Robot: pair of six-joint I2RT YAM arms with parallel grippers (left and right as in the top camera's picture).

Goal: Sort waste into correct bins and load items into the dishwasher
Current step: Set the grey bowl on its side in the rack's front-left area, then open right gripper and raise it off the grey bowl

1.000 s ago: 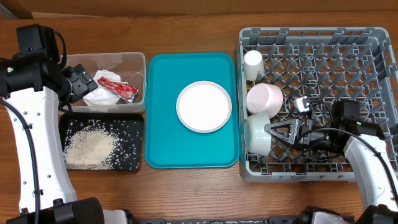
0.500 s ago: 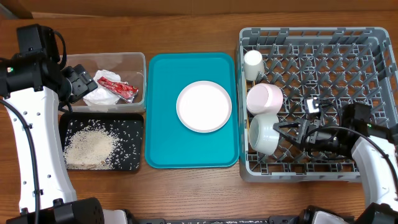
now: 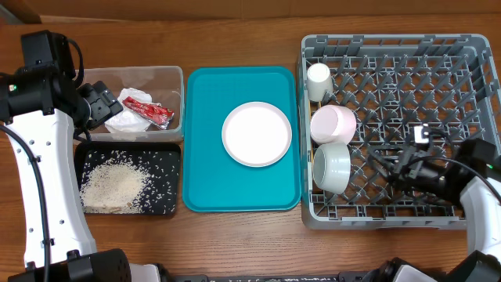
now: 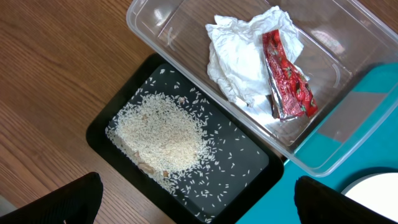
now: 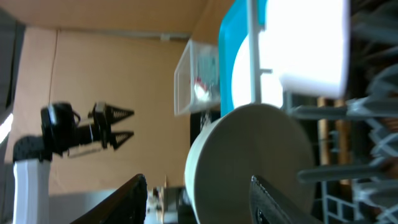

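My right gripper (image 3: 378, 167) stands open inside the grey dishwasher rack (image 3: 391, 41), just right of a pale bowl (image 3: 330, 166) that lies on its side against the pegs. In the right wrist view the bowl (image 5: 249, 162) sits beyond the fingertips of that gripper (image 5: 198, 180), untouched. A pink bowl (image 3: 333, 124) and a small white cup (image 3: 318, 78) stand in the rack behind it. My left gripper (image 3: 104, 107) hangs wide open at the clear tub (image 3: 174, 74), which holds the white tissue (image 4: 239, 53) and red wrapper (image 4: 287, 78). Rice (image 4: 163, 134) lies in the black tray (image 3: 168, 205).
A teal serving tray (image 3: 207, 180) lies between the bins and the rack, with a white plate (image 3: 257, 133) on it. The right part of the rack is bare pegs. Wooden tabletop surrounds everything.
My right gripper has opened off the pale bowl and drawn back to the right; the bowl stays in the rack. The left arm has not moved.
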